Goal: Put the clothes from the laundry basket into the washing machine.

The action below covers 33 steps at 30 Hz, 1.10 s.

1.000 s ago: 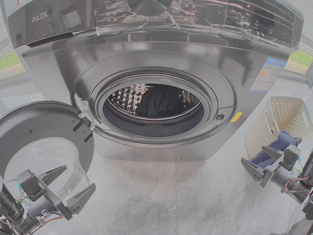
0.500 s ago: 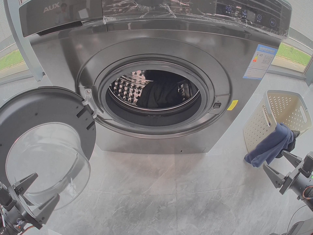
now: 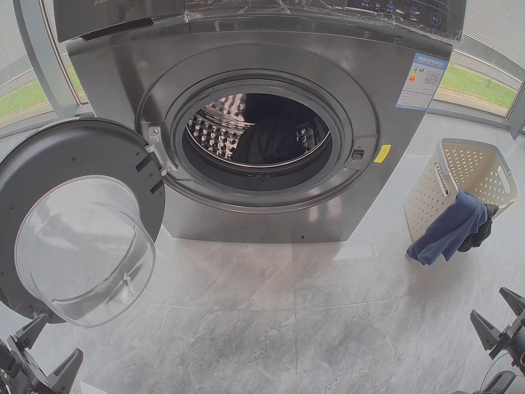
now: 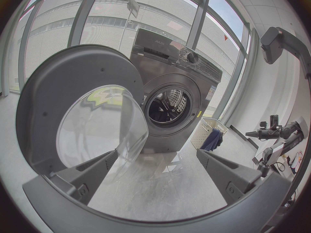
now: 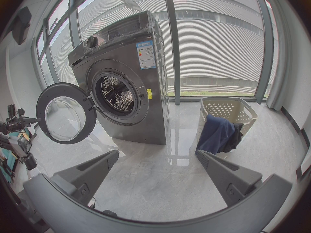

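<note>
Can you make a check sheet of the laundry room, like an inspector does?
Surface: grey floor.
Job's things: washing machine, door swung open, dark clothes in the drum; laundry basket beside it, blue garment and dark garment draped over its rim.
Clutter: nothing seen.
Grippers: left gripper and right gripper open, holding nothing.
Cables: nothing seen.
Surroundings: tall windows behind the machine.

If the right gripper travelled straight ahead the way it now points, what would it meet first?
Probably the washing machine, near its lower front corner; the laundry basket sits off that line. Depth is unclear.
</note>
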Available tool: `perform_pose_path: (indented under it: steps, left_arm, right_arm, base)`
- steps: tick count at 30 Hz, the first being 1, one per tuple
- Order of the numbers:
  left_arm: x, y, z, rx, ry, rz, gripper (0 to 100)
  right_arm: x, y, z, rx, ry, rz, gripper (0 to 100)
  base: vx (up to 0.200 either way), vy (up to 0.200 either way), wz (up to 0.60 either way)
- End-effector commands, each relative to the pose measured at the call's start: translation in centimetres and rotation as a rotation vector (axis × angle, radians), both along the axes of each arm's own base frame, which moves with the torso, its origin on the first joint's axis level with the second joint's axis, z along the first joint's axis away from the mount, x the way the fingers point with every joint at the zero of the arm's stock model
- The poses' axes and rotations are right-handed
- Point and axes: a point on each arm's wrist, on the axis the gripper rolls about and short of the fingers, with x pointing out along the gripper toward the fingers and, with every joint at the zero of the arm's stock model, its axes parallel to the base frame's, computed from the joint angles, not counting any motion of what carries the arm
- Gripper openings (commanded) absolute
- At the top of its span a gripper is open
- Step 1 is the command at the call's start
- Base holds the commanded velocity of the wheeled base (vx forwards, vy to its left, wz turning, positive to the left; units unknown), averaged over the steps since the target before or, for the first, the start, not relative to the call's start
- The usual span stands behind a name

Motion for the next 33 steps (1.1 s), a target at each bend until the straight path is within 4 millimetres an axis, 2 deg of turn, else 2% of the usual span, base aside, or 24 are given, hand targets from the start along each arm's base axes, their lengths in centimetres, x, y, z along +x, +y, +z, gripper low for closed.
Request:
perform_pose_path:
  steps: [1,6,11,17,19,23,24,26,33]
  left_arm:
    - [-1.6,0.3,-1.8,-0.005,-0.043,0.081,100]
    - [-1.6,0.3,-2.3,0.05,-0.012,0.113,100]
    - [-1.6,0.2,-2.6,0.127,0.002,0.187,100]
    - [-2.1,0.0,-3.5,0.143,0.039,0.373,100]
    - [-2.2,0.1,-3.5,0.139,0.017,0.378,100]
    - [-2.3,0.1,-3.4,0.138,-0.007,0.37,100]
    - [-2.3,0.1,-3.4,0.14,-0.007,0.37,100]
    - [-2.3,0.1,-3.4,0.124,-0.005,0.372,100]
    - [-2.3,0.1,-3.4,0.12,-0.005,0.375,100]
  right_arm:
    - [-3.1,-0.9,-1.9,0.024,-0.098,-0.042,100]
    - [-4.2,-1.1,-2.8,0.023,-0.122,-0.08,100]
    - [-4.3,-1.1,-3.2,0.016,-0.1,-0.132,100]
    - [-4.3,-1.4,-3.3,-0.01,-0.098,-0.335,100]
    - [-4.4,-1.2,-3.3,-0.024,-0.101,-0.372,100]
    - [-5.0,-0.7,-3.5,-0.066,-0.167,-0.292,100]
    - [-5.1,-0.6,-3.8,-0.056,-0.17,-0.203,100]
    - [-5.1,-0.6,-4.2,-0.044,-0.112,-0.2,100]
    - [-5.1,-0.6,-4.2,-0.036,-0.119,-0.205,100]
  base:
    - [0.0,0.0,0.0]
    - [0.0,0.0,0.0]
    - [0.0,0.0,0.0]
    - [0.0,0.0,0.0]
    - [0.0,0.0,0.0]
    - [0.0,0.0,0.0]
    - [0.0,0.0,0.0]
    - [0.0,0.0,0.0]
    - [0.0,0.0,0.0]
